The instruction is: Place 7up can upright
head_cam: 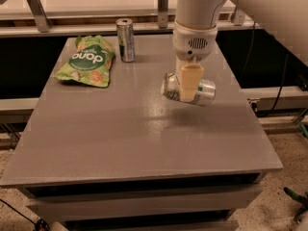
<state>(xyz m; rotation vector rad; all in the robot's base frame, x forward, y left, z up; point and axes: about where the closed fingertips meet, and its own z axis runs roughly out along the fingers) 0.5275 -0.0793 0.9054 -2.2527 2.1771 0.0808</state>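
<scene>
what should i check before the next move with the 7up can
1. Grip: the gripper is shut on the 7up can near its middle: ok.
2. Can upright: it lies sideways in the gripper: not ok.
3. Can on the table: it appears to be held above it, with a shadow below: not ok.
4. Landing spot: bare tabletop under the can: ok.
5. Clearance: the slim can and the snack bag sit well apart, far left: ok.
6. Which end is the top: cannot tell.
</scene>
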